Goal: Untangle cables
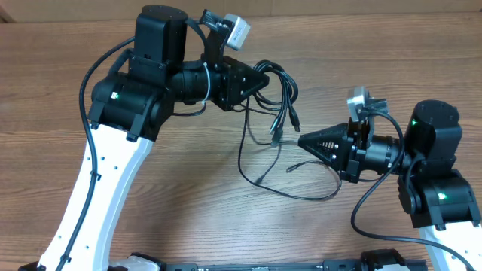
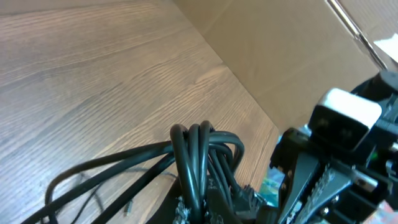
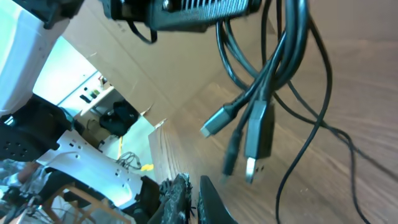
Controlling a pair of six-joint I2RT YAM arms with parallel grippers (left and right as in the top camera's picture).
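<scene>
Several thin black cables (image 1: 280, 96) hang in a bunch from my left gripper (image 1: 260, 79), which is shut on them above the table. In the left wrist view the looped cables (image 2: 199, 152) rise out of the jaws of the left gripper (image 2: 202, 211). Their plug ends (image 3: 256, 134) dangle free, and one thin cord (image 1: 260, 172) trails in a loop over the wood. My right gripper (image 1: 303, 140) points left, just right of the dangling plugs (image 1: 282, 124). Seen from its own wrist, the right gripper (image 3: 194, 196) is shut, and nothing shows between its fingers.
The wooden table (image 1: 188, 188) carries the trailing cord, whose loop runs under the right arm (image 1: 392, 150). A brown cardboard wall (image 2: 280, 56) stands along the table's far edge. The left arm's white link (image 1: 105, 196) crosses the left side.
</scene>
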